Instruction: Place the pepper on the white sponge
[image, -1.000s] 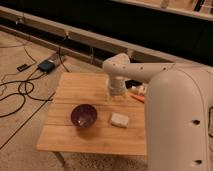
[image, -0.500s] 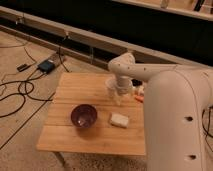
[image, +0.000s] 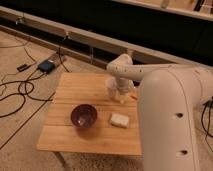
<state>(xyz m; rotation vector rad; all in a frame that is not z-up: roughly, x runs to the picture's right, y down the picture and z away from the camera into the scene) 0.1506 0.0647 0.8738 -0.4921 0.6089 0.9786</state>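
The wooden table (image: 75, 90) carries the task's things. The white sponge (image: 119, 120) lies flat near the front right, just right of the bowl. A small orange-red sliver, the pepper (image: 133, 96), shows at the table's right edge, mostly hidden by my arm. My gripper (image: 121, 95) hangs from the white wrist (image: 122, 70), low over the table just left of the pepper and behind the sponge. Nothing shows in its grasp.
A dark purple bowl (image: 83, 115) stands at the table's front middle. A pale cup (image: 110, 85) stands just left of the gripper. My big white arm (image: 170, 115) covers the table's right side. Cables and a small box (image: 46, 65) lie on the floor to the left.
The wrist and gripper have shifted a little to the right, toward the table's right edge. The sponge and bowl have not moved.
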